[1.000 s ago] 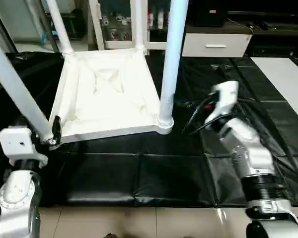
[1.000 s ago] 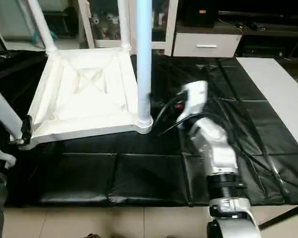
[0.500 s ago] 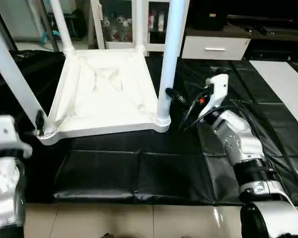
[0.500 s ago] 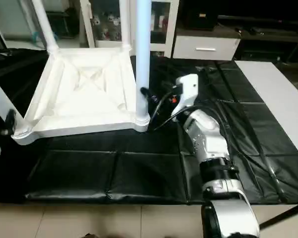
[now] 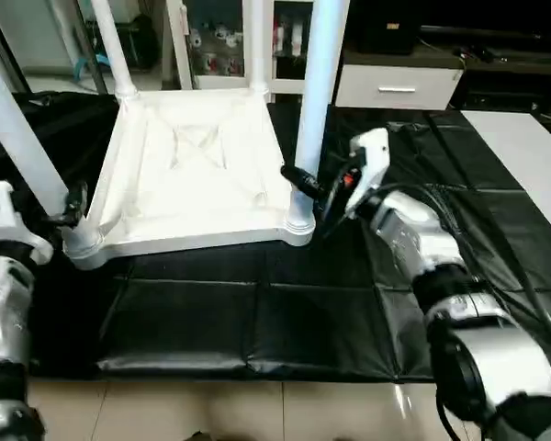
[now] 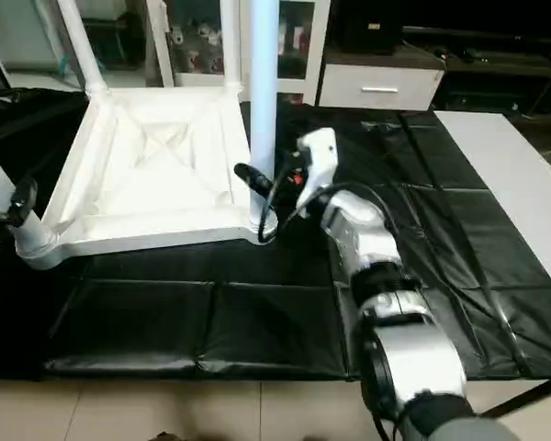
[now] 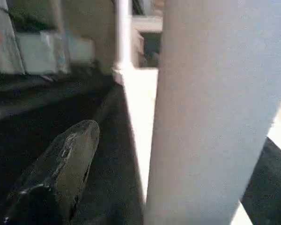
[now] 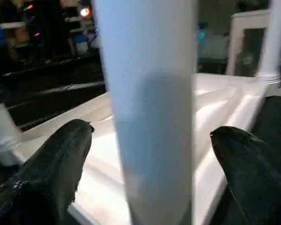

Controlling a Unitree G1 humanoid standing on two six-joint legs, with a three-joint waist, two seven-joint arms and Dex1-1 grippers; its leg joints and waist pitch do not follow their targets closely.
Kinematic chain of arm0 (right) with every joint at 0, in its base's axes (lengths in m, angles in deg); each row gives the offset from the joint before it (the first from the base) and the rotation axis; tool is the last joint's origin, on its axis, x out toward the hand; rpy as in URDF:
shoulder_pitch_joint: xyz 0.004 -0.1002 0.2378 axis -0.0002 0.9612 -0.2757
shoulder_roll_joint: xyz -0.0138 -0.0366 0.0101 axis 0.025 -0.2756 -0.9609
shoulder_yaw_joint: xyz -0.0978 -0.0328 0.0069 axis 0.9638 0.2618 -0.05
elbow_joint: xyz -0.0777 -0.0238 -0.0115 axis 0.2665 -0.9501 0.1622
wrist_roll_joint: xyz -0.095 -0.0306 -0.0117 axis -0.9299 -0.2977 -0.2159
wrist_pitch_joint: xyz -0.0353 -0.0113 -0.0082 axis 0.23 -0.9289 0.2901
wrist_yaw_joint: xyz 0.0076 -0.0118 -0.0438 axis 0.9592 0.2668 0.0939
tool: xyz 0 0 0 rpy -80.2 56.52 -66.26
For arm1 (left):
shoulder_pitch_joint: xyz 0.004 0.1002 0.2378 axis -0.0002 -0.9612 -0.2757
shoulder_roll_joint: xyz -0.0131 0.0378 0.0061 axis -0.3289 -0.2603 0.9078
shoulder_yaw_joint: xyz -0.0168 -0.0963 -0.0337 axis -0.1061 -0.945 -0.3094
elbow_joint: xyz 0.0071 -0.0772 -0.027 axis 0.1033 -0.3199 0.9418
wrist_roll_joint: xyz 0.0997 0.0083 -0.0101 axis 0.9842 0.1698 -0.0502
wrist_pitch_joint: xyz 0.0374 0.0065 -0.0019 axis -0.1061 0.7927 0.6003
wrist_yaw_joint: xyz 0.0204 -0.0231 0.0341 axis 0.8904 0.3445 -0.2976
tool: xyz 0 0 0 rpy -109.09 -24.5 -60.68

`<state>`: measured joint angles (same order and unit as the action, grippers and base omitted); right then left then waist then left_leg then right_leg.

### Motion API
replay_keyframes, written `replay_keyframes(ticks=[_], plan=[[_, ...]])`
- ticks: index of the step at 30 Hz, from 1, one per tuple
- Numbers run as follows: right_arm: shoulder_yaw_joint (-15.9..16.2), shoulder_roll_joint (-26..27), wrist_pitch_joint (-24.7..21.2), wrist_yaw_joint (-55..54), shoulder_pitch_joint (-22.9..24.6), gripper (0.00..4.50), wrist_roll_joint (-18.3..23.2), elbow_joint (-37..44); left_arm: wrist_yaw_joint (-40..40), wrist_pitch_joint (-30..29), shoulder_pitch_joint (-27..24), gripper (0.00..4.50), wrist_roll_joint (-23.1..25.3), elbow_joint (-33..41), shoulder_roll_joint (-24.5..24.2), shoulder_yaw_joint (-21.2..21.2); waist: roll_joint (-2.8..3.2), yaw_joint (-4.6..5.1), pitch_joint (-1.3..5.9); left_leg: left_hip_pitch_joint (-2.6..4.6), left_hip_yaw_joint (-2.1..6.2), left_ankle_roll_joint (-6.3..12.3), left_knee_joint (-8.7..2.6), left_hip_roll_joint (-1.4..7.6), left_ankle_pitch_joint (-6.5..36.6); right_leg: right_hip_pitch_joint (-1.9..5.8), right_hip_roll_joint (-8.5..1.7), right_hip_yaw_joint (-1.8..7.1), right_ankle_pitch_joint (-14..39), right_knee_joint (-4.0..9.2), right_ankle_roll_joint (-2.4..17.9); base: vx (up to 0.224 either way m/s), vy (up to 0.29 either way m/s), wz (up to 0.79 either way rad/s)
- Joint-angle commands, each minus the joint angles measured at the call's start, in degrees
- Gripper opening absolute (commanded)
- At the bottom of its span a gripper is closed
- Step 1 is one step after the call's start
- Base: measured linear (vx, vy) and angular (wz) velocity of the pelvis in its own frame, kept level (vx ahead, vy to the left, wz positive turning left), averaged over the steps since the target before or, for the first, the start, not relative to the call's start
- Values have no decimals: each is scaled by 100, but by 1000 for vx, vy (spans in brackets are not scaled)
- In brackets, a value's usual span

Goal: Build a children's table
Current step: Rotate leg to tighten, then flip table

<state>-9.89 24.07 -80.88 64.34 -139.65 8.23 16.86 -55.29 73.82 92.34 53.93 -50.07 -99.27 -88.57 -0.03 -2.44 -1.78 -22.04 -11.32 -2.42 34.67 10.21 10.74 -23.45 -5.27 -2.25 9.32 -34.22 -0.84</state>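
Observation:
The children's table lies upside down on the black cover, its white tabletop [image 5: 197, 175] showing the ribbed underside. Legs stand in the corner sockets: near right leg [image 5: 317, 83], near left leg [image 5: 14, 129], and two far legs [image 5: 110, 46] [image 5: 255, 41]. My right gripper [image 5: 305, 188] is open low around the near right leg; in the right wrist view the leg [image 8: 150, 117] stands between both fingers [image 8: 61, 154] with small gaps. My left gripper [image 5: 69, 216] is open beside the near left leg's base; one finger [image 7: 70, 159] shows apart from the leg [image 7: 210, 117].
The black-covered work surface [image 5: 257, 322] spreads under the table and reaches the tiled floor [image 5: 211, 409] in front. Behind stand a white glass-door cabinet [image 5: 211, 41] and a white drawer unit [image 5: 395, 87]. A pale panel [image 5: 523, 147] lies at the right.
My right gripper has moved left up to the near right leg and now straddles its lower end. The left arm has drawn back toward the picture's left, its gripper staying by the near left leg.

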Motion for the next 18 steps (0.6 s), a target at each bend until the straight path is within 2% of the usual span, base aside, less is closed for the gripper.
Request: replay_keyframes(ticks=[1,2,3,4,5,7,11,15,16,17,18], plan=[[163,-4,-86,604,-86,448,-35,-6,-892,-384,96,449,-364,-123,-155,-10,138,-57,345,180,84,41,-464,272,1431,196,-215,112,494,179,1656,0,0,0],[163,-4,-86,604,-86,448,-35,-6,-892,-384,96,449,-364,-123,-155,-10,141,-76,342,182,74,39,-464,277,1447,191,-220,116,457,176,1699,0,0,0],[192,-19,-127,845,-69,448,-16,15,-1101,-438,121,449,-448,-159,-221,3,114,-74,337,181,69,43,-469,282,1458,192,-215,117,443,180,1713,0,0,0],[206,-28,-145,995,-62,448,-4,19,-1225,-464,141,449,-494,-187,-264,12,124,-86,338,180,69,62,-467,277,1486,196,-218,119,439,168,1736,0,0,0],[258,-69,-229,1368,27,448,57,132,-1616,-669,187,449,-638,-239,-382,20,115,-90,329,176,68,59,-473,281,1532,200,-221,125,484,174,1731,0,0,0],[284,-99,-293,1602,103,448,100,225,-1852,-764,229,449,-712,-295,-451,18,112,-103,325,183,68,62,-475,280,1576,198,-228,131,603,183,1709,0,0,0],[356,-189,-455,1955,382,448,201,653,-2230,-987,295,449,-883,-284,-542,1,110,-142,323,193,61,67,-479,288,1452,196,-224,135,451,176,1721,0,0,0],[390,-344,-737,2265,803,448,348,1369,-2727,-1469,209,449,-1224,95,-598,48,121,-187,320,207,66,-18,-493,293,1549,190,-224,136,597,186,1697,0,0,0],[426,-385,-869,2330,969,448,409,1710,-2793,-1489,189,449,-1226,136,-621,77,149,-208,311,214,67,-41,-503,294,1585,192,-223,138,639,196,1676,0,0,0],[476,-430,-1071,2381,1201,448,490,2200,-2833,-1480,184,449,-1181,136,-649,89,127,-247,317,227,65,-30,-499,302,1536,196,-223,146,561,200,1615,0,0,0],[482,-433,-1093,2382,1224,448,502,2248,-2832,-1473,184,449,-1177,135,-650,87,125,-262,321,224,71,-15,-500,299,1488,200,-223,144,501,196,1601,0,0,0]])
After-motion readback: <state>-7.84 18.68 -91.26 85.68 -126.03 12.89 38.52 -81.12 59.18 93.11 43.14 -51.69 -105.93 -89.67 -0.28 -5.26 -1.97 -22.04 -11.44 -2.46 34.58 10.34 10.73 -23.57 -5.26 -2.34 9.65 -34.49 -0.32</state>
